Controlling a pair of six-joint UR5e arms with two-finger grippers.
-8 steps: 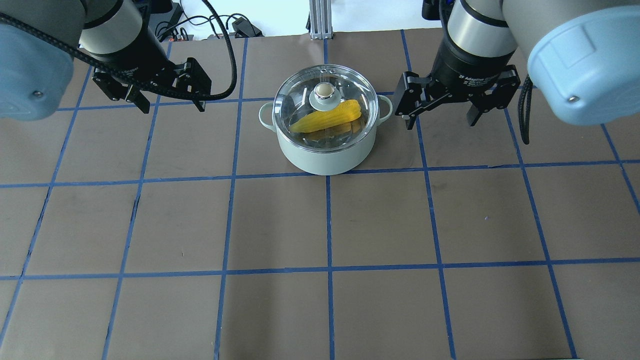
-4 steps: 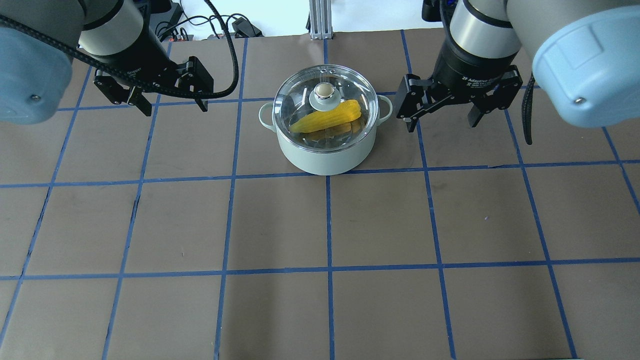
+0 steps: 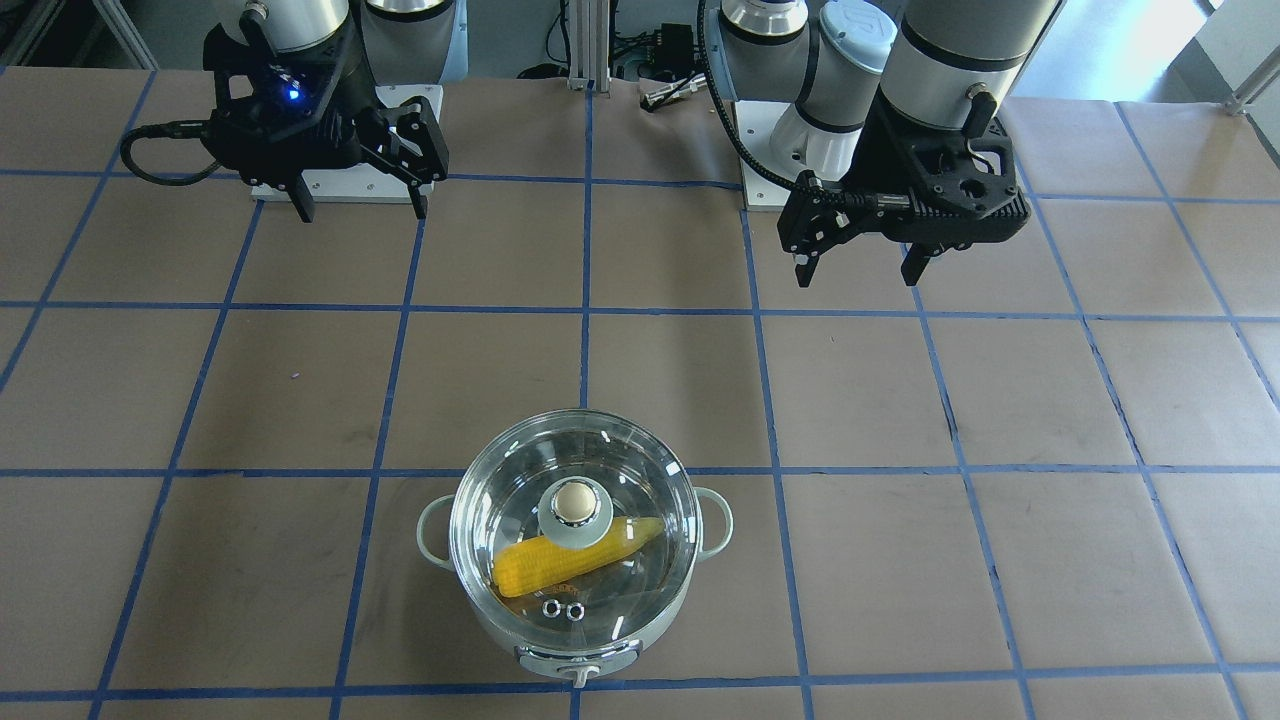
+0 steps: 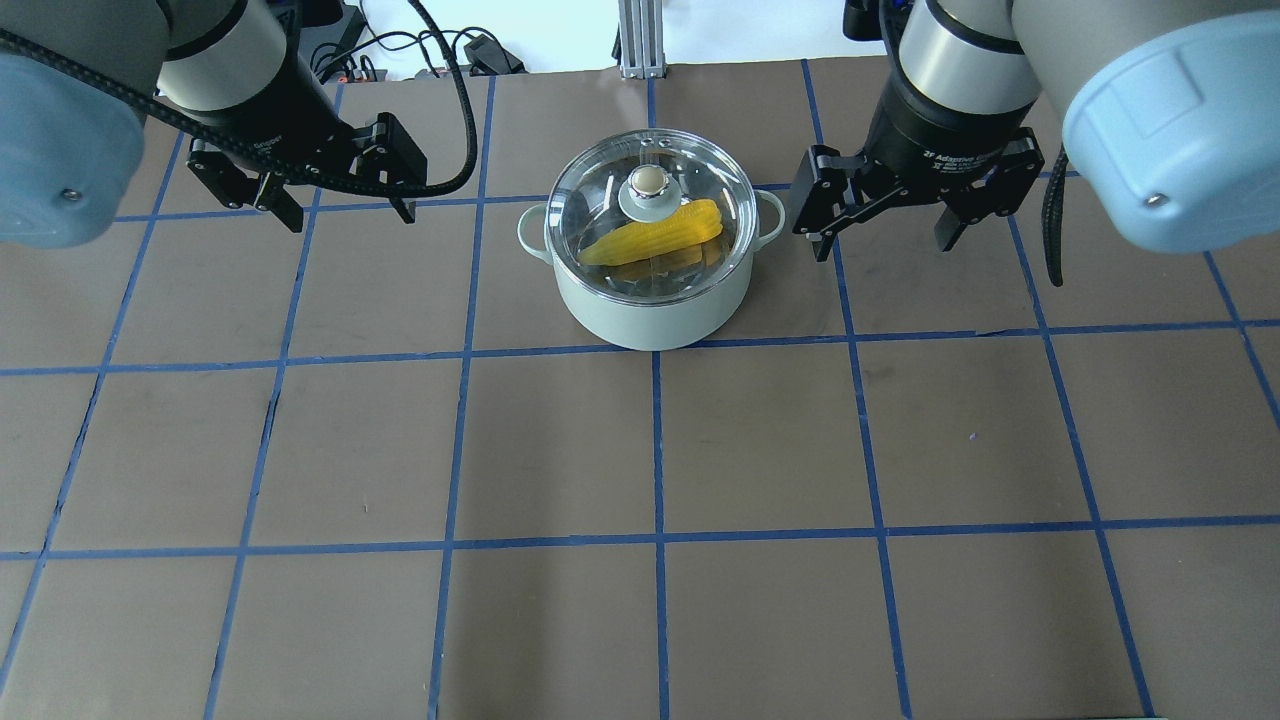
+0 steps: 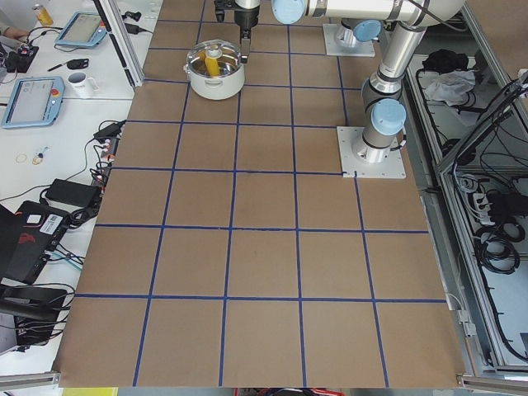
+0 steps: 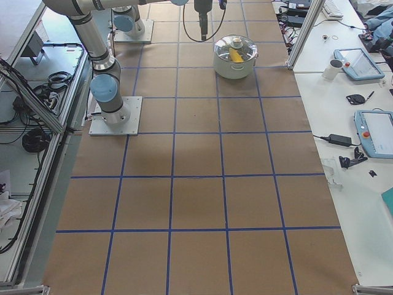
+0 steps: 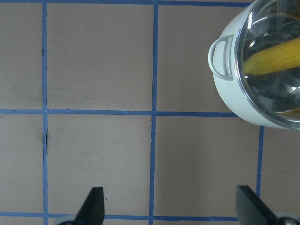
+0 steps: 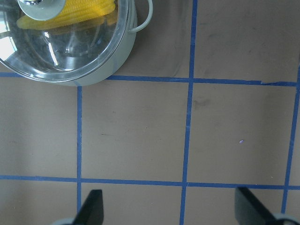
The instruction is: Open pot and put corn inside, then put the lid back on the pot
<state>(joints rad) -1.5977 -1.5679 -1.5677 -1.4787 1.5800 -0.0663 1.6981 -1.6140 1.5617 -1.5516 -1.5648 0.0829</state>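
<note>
The pale mint-green pot [image 4: 650, 310] stands on the brown table at the back centre. The clear glass lid [image 4: 600, 190] with a beige ball knob sits on it. The yellow corn [image 4: 655, 235] lies inside, seen through the glass. The corn [image 3: 530, 565] and the lid [image 3: 520, 500] also show in the front-facing view. My left gripper [image 4: 350, 218] hovers open and empty to the left of the pot. My right gripper [image 4: 883, 250] hovers open and empty just right of the pot's handle. The left wrist view shows the pot [image 7: 234, 93] at the upper right. The right wrist view shows the pot [image 8: 119, 56] at the upper left.
Blue tape lines divide the table [image 4: 660, 450] into squares. An aluminium post [image 4: 640, 40] and cables stand behind the pot. The arms' white base plates [image 3: 340, 190] lie at the robot's side. Side benches hold tablets and a mug [image 6: 332, 69].
Both grippers have shifted only very slightly and stay open. The pot, lid and corn have not moved.
</note>
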